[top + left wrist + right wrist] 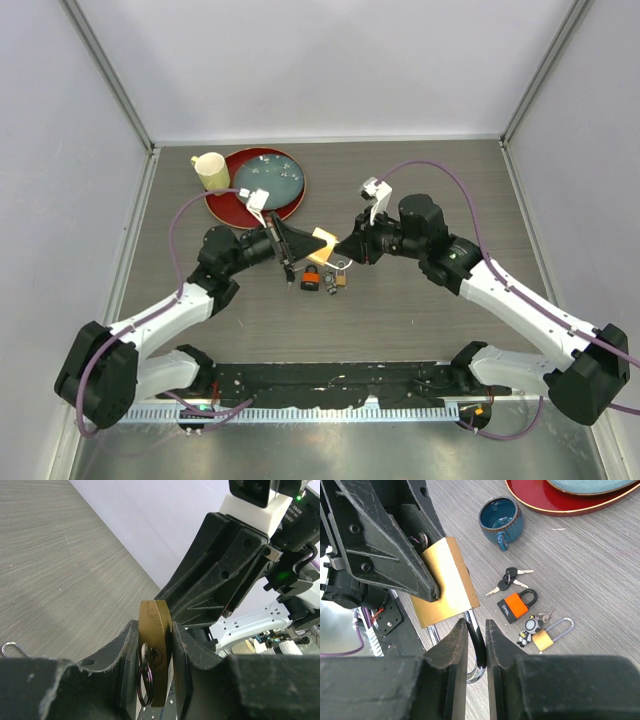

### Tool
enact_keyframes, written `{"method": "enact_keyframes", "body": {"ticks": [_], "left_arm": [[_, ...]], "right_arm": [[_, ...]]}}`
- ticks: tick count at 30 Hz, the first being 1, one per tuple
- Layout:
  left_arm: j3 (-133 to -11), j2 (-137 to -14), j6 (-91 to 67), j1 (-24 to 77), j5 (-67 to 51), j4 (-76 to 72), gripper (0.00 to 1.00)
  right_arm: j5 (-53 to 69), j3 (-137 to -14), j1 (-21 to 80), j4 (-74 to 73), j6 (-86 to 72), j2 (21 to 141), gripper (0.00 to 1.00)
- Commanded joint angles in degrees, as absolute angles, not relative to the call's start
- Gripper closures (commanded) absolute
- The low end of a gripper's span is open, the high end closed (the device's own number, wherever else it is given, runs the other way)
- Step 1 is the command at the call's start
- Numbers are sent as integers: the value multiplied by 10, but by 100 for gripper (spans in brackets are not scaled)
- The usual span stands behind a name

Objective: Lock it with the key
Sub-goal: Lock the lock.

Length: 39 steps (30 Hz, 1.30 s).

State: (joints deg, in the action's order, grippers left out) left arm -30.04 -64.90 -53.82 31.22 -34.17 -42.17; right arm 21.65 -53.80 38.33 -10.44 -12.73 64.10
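Padlock hangs above the table; left arm and right arm reach inward, meeting mid-table; left claw clamps its brass body, key in keyhole; right claw pinches the shackle.

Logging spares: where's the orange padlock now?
Right wrist view: the orange padlock lies on the table, right of the held large brass padlock, between the loose keys and the small brass padlock.
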Motion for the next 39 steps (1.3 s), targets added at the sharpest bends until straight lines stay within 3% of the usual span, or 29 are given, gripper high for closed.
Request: {"method": "enact_keyframes", "body": {"ticks": [1,6,7,9,15,21,24,27,28,31,34,39], "left_arm": [[-285,-653,-542,318,-494,-427,69],[-289,-701,-616,318,-556,-544,83],[-290,-721,-627,318,-569,-562,93],[-290,-738,-662,318,-578,-617,100],[-291,-776,-696,317,-580,-703,100],[-292,-733,-625,318,-486,-593,100],[-291,-698,-585,317,-429,-529,100],[-291,-665,-553,317,-374,-476,100],[-289,-657,-548,317,-363,-461,100],[-284,-639,-544,318,-331,-457,100],[-281,-635,-545,318,-316,-468,100],[-272,-641,-558,318,-301,-514,100]], "right_arm": [[48,-597,318,19,-143,608,99],[71,-599,317,25,-145,617,99],[73,-599,316,26,-145,620,99],[76,-599,317,26,-144,621,99],[66,-600,316,21,-141,618,99],[28,-591,312,19,-149,599,96],[23,-591,308,14,-160,598,84],[32,-592,301,8,-173,604,63],[39,-592,296,8,-177,606,46],[56,-592,287,10,-192,615,26],[75,-588,280,21,-205,620,17],[98,-584,268,35,-224,624,11]]}}
